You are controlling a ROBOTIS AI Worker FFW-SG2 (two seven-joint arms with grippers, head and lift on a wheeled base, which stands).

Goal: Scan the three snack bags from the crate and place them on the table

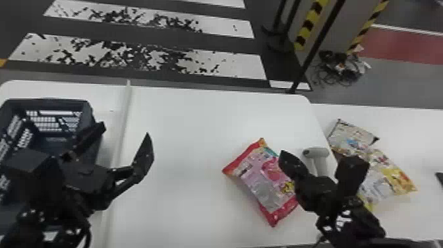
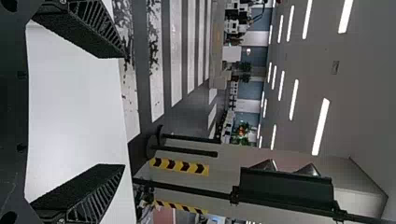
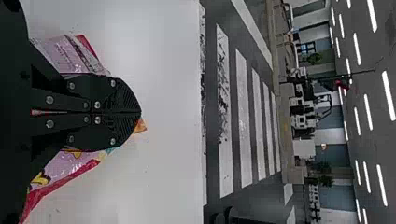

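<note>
Industrial hall: floor stripes (image 1: pixel 229 29), hazard tape (image 1: pixel 309 24)

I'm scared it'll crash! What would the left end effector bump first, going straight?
Probably nothing: ahead of the left end effector it looks free over the table toward the striped floor, though its height above the table is unclear.

Item: main table (image 1: pixel 184 125), before me, twelve o'clock. 
Item: ridge (image 1: pixel 124 122), running front to back, eleven o'clock. 
Item: crate (image 1: pixel 89 110), on my left, beyond the ridge, ten o'clock. 
Item: first snack bag (image 1: pixel 260 184), on the main table, one o'clock. 
Item: scanner (image 1: pixel 318 152), right of that bag, between one and two. 
Item: two further snack bags (image 1: pixel 382 184), on the side table (image 1: pixel 408 132), two o'clock.
</note>
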